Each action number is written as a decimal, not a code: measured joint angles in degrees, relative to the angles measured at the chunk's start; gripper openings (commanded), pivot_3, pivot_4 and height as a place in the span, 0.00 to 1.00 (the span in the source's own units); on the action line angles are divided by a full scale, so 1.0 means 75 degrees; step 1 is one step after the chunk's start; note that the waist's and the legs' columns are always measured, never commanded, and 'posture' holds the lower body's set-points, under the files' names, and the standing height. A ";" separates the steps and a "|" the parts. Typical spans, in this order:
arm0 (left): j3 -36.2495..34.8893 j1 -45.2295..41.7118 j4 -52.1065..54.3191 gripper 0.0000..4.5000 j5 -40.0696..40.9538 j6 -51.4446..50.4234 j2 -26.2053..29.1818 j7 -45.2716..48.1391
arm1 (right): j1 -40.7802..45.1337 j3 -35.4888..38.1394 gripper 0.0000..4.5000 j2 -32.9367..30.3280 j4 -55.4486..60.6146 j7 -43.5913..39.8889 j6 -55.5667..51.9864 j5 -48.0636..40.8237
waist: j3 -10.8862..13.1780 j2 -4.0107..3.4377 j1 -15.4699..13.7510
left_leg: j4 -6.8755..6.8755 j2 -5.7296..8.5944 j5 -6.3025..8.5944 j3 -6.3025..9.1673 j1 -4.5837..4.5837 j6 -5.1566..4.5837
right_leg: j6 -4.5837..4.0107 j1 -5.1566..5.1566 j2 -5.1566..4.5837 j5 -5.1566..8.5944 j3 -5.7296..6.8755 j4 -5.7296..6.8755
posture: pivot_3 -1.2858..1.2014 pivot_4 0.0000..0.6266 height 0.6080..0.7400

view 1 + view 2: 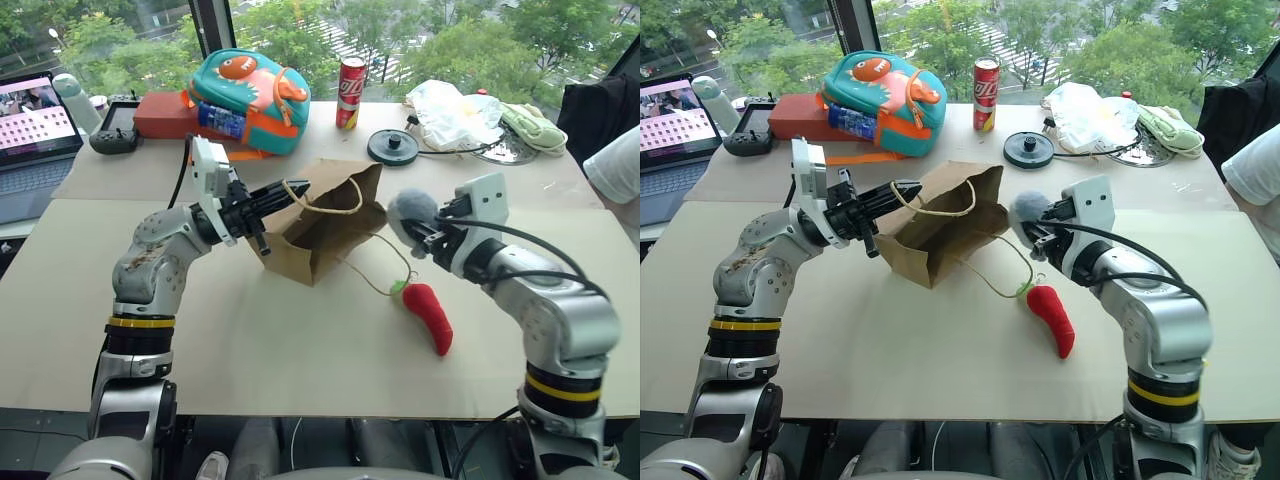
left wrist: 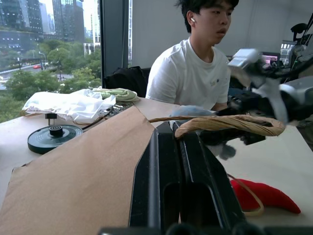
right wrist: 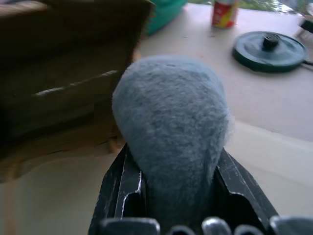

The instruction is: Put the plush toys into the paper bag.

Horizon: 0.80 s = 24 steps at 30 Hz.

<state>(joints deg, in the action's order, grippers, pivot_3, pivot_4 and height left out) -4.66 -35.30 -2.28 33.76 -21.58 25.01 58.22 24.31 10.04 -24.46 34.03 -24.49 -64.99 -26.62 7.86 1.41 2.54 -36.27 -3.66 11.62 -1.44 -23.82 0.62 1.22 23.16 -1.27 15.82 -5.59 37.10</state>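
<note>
While the left gripper (image 1: pixel 268 205) pinches the paper bag's (image 1: pixel 325 225) twine handle (image 1: pixel 320 198), the right gripper (image 1: pixel 412 233) squeezes the grey-blue plush ball (image 1: pixel 411 209).

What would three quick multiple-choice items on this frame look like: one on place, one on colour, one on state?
1. Where does the red chili plush lie?
A. Inside the paper bag
B. On the table beside the bag's mouth
C. On the dinosaur backpack

2. What colour is the can by the window?
A. Red
B. Blue
C. Green

3. What is the right gripper doing?
A. Standing open over the table
B. Pinching the bag's handle
C. Clamping the grey-blue plush ball

Key:
1 B: the red chili plush rests on the table, apart from the paper bag.
2 A: the can is red with white lettering.
3 C: the right gripper has its fingers closed on the grey-blue plush ball, lifted near the bag's mouth; the left gripper is the one shut on the twine handle.
</note>
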 measured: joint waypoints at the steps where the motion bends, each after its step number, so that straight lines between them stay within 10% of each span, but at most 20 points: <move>1: 0.0000 0.0000 0.0000 0.00 0.0001 -0.0003 0.0000 0.0000 | -0.0020 -0.0081 0.32 -0.0010 0.0123 -0.0066 -0.0125 -0.0170 | 0.0000 0.0000 0.0001 | -0.0001 0.0001 0.0000 0.0000 0.0001 0.0000 | 0.0000 0.0000 0.0000 0.0000 0.0000 0.0002 | 0.52 0.24 0.95; 22: 0.0064 -0.0005 0.0000 0.00 0.0002 -0.0013 0.0003 0.0121 | 0.2610 -0.2570 0.32 0.1052 -0.3030 0.0851 0.0004 0.0889 | 0.0000 -0.0001 -0.0056 | -0.0003 0.0006 -0.0001 -0.0001 -0.0008 0.0001 | -0.0002 0.0007 -0.0007 -0.0001 0.0002 0.0001 | 0.52 0.24 0.95; 24: 0.0065 0.0001 0.0001 0.00 0.0002 -0.0013 0.0003 0.0123 | 0.2640 -0.2542 0.45 0.1185 -0.3303 0.1013 0.0134 0.1051 | 0.0000 -0.0001 -0.0053 | -0.0002 0.0005 -0.0001 -0.0002 -0.0009 0.0001 | -0.0002 0.0007 -0.0007 -0.0001 0.0002 0.0001 | 0.52 0.24 0.95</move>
<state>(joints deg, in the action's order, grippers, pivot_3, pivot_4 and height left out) -4.17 -35.30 -2.27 33.78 -21.68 25.04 59.15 44.11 -9.02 -15.57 9.26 -16.89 -63.99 -18.74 7.86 1.40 2.14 -36.29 -3.62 11.61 -1.45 -23.88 0.62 1.20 23.22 -1.32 15.81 -5.58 37.10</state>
